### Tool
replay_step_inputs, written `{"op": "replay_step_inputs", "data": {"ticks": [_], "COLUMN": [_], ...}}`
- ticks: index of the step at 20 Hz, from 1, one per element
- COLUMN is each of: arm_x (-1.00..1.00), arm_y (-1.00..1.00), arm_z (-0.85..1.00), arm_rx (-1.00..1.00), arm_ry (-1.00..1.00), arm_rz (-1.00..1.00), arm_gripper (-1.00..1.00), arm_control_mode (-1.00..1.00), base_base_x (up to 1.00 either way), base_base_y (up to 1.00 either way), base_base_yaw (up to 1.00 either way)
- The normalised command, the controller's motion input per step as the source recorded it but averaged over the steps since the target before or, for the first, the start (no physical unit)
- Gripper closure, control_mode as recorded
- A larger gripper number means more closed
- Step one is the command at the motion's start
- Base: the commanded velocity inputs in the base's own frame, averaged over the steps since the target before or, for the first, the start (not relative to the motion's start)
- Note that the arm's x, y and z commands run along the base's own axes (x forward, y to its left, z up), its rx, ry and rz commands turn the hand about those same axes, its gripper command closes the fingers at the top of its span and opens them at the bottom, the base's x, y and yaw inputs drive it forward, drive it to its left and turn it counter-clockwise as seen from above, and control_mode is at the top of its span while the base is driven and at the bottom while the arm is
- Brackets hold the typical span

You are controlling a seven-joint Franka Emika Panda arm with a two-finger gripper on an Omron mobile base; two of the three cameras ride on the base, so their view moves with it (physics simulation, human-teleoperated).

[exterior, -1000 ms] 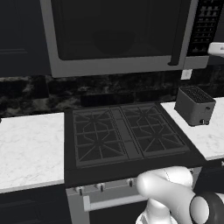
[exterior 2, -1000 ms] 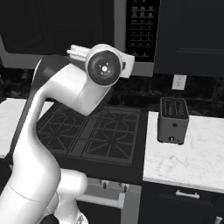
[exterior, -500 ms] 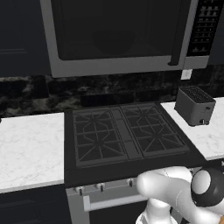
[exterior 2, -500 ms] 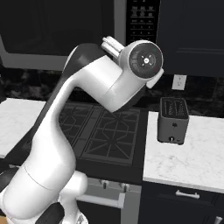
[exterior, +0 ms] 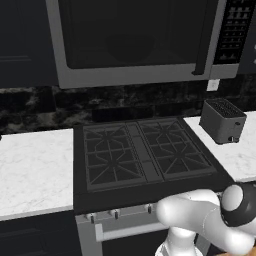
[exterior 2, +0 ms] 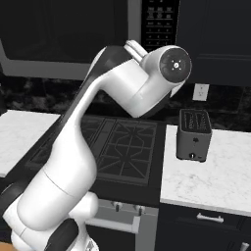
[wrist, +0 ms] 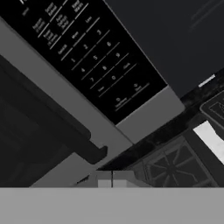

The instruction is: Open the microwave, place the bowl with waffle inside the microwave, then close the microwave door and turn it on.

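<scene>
The microwave (exterior: pixel 135 76) hangs above the stove with the microwave door (exterior: pixel 130 35) closed, its dark bar handle (exterior: pixel 201 42) at the right edge. Beside the handle is the black button panel (exterior: pixel 233 30). In the hand view my gripper (wrist: pixel 112 179) is shut with nothing between its tips. It hovers close in front of the button panel (wrist: pixel 87 57), with the door handle (wrist: pixel 65 129) to its left. The bowl and the waffle are hidden. A faint round dark shape behind the door glass is too dim to name.
A black gas stove (exterior: pixel 145 152) lies below the microwave between white marble counters (exterior: pixel 35 165). A small dark toaster (exterior 2: pixel 193 135) stands on the right counter (exterior 2: pixel 211 176). My raised arm (exterior 2: pixel 147 83) crosses in front of the microwave's right side.
The arm has swung to the right, bringing its wrist up in front of the microwave's button panel. The microwave door has stayed closed.
</scene>
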Motion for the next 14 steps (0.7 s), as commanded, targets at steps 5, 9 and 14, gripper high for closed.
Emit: {"op": "replay_step_inputs", "data": {"ticks": [5, 9, 14], "arm_x": [0.54, 0.49, 0.36], "arm_y": [-0.06, -0.13, -0.32], "arm_z": [-0.02, 0.00, -0.05], "arm_rx": [0.16, 0.14, 0.12], "arm_ry": [0.00, 0.00, 0.00], "arm_rz": [0.00, 0.00, -0.02], "arm_gripper": [1.00, 1.00, 1.00], "arm_control_mode": [-1.00, -1.00, -1.00], "base_base_x": [0.00, 0.00, 0.00], "base_base_y": [0.00, 0.00, 0.00], "base_base_yaw": [0.00, 0.00, 0.00]}}
